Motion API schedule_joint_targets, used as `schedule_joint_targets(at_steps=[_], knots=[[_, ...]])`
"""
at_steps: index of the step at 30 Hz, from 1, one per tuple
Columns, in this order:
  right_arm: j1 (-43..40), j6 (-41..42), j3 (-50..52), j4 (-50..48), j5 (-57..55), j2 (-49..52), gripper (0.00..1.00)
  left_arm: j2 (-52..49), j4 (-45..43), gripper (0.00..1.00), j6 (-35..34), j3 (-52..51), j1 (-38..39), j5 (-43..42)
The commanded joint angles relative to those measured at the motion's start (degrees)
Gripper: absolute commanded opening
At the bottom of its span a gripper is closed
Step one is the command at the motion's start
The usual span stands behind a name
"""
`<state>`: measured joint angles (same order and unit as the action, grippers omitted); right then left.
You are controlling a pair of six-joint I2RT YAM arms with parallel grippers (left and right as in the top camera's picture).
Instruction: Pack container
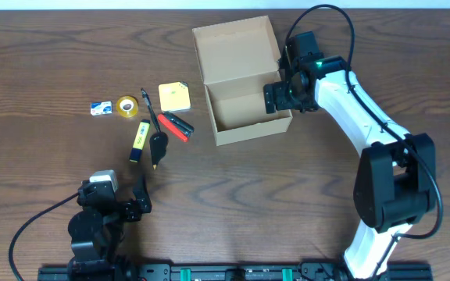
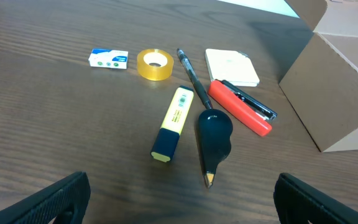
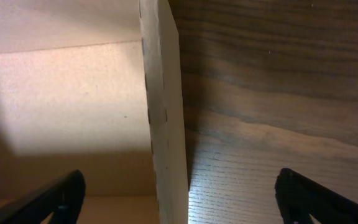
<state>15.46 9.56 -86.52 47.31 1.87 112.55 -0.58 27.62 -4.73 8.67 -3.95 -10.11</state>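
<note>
While straddling the container's [image 1: 248,133] right wall with right tool [image 1: 281,94] released and left tool [image 2: 179,202] equally spread, leaving highlighter [image 2: 173,124], tape [image 2: 155,64], eraser [image 2: 109,58] and stapler [image 2: 241,107] unpacked on the worktop [image 1: 287,203].

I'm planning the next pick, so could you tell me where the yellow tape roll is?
Overhead, the yellow tape roll lies left of the tan cardboard box, between the small white-and-blue eraser and the thin black pen.

Tape [image 1: 126,106], notepad [image 1: 173,95] left of container [image 1: 252,131]; right hand [image 1: 278,95] astride container's right wall.
</note>
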Motion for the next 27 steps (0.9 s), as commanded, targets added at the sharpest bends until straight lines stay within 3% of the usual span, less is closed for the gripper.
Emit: schedule_joint_targets(at_steps=[1,20,27], knots=[[0.87,-0.20,-0.04,0.00,-0.33,-0.04,0.99,0.37,-0.02,0.96,-0.61,-0.90,0.22,0.04],[0.85,-0.48,-0.04,-0.26,-0.42,-0.04,0.99,0.37,-0.02,0.96,-0.61,-0.90,0.22,0.04],[0.63,-8.24,-0.07,-0.35,-0.37,-0.31,0.99,0.37,-0.02,0.95,-0.61,-0.90,0.22,0.04]])
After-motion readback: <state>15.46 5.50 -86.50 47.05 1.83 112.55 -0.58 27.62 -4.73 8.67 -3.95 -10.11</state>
